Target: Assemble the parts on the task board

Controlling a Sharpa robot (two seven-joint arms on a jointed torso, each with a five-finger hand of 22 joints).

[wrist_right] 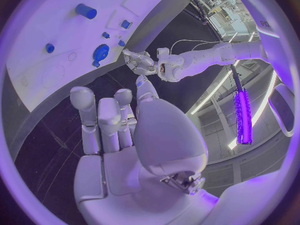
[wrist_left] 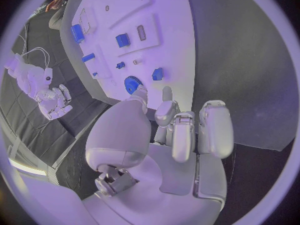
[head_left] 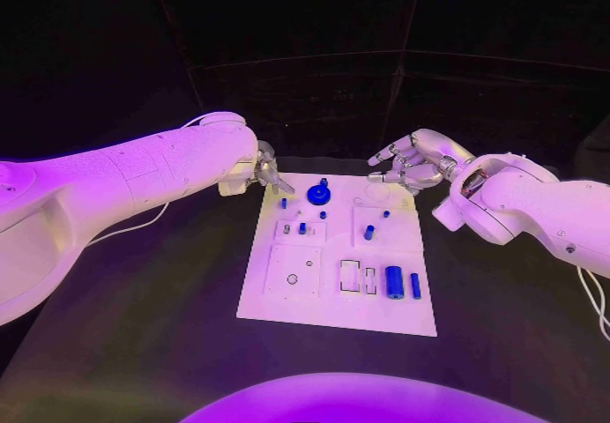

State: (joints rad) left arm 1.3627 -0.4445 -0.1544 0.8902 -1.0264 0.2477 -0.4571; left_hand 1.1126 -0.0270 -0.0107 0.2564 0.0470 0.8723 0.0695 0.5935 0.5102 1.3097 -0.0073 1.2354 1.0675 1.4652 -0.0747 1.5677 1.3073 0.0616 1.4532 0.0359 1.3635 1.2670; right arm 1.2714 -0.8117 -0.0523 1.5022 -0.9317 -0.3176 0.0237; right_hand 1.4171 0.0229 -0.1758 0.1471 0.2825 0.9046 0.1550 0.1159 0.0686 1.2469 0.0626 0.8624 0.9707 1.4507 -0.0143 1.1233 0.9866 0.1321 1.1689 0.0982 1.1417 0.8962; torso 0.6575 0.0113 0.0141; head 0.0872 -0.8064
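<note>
The task board (head_left: 333, 300) lies mid-table with blue parts scattered on it, a round blue gear (head_left: 319, 191) at its far edge. Both the left hand (head_left: 264, 171) and right hand (head_left: 413, 161) hover empty with fingers loosely spread at the far corners. Reaching for the gear together, they could collide or knock the small pegs (head_left: 368, 233) loose.

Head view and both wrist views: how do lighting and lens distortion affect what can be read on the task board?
Head view: purple light washes the task board, yet the blue parts stand out; the background is black. Left wrist view: fisheye bends the board's edges, and the left hand covers only the far edge. Right wrist view: same curvature; a bright purple strip glares beside the right hand.
</note>
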